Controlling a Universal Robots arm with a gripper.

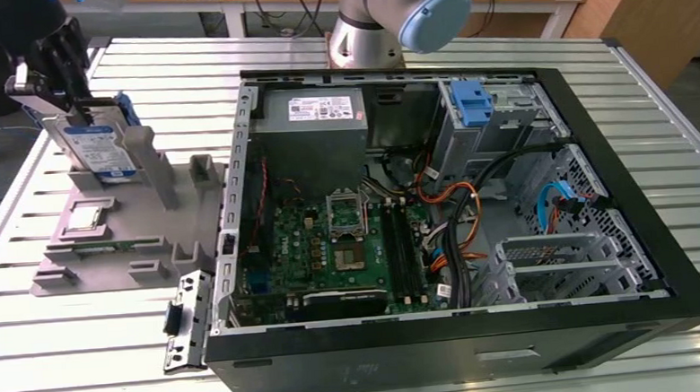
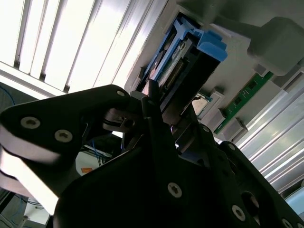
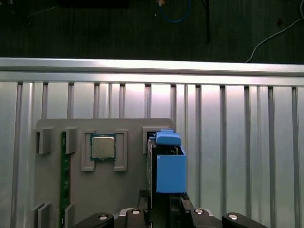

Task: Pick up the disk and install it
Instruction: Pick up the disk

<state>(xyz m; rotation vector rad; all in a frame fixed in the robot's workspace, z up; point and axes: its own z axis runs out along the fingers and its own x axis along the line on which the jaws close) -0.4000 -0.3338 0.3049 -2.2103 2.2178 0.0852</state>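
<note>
Gripper (image 2: 167, 102): my fingers are closed on the top edge of the disk.
Disk (image 1: 99, 152): silver, with a white-and-blue label and blue rails (image 3: 170, 174); it stands upright in a slot of the holder.
Holder (image 1: 147, 217): grey, just beside the open case (image 1: 454, 343), on the exterior view's left.

One disk (image 1: 93, 148) at the pincer (image 1: 72, 101). Just beside it, one processor chip (image 3: 103, 147) and one memory stick (image 3: 63, 185) on one grey holder (image 3: 124, 197). Well apart, one computer case (image 1: 454, 339).
</note>
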